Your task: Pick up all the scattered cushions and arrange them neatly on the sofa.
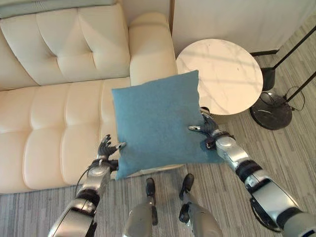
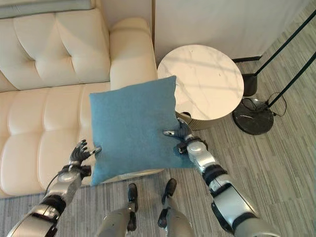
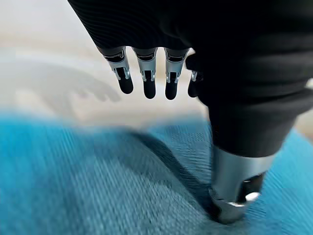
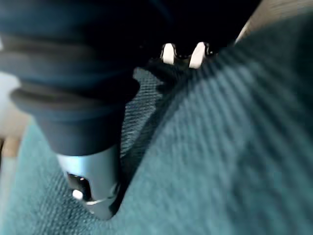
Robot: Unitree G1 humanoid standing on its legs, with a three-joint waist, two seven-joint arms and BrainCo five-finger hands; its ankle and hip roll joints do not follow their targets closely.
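Observation:
A square blue cushion [image 1: 158,123] hangs in the air over the front edge of the cream sofa [image 1: 49,128], carried between my two hands. My left hand [image 1: 105,148] is at its lower left corner. The fingers [image 3: 146,81] stand straight and spread clear of the cloth, and only the thumb [image 3: 234,186] presses the cushion [image 3: 98,186]. My right hand [image 1: 210,129] is at the cushion's right edge. Its thumb [image 4: 93,191] lies on the cushion's face [image 4: 234,147] and its fingers are still spread, so the cloth is not yet pinched.
A round white marble side table [image 1: 222,74] stands right of the sofa's arm [image 1: 150,49]. A black floor lamp base [image 1: 271,111] with slanted poles sits further right. Grey striped carpet [image 1: 291,153] lies in front of the sofa.

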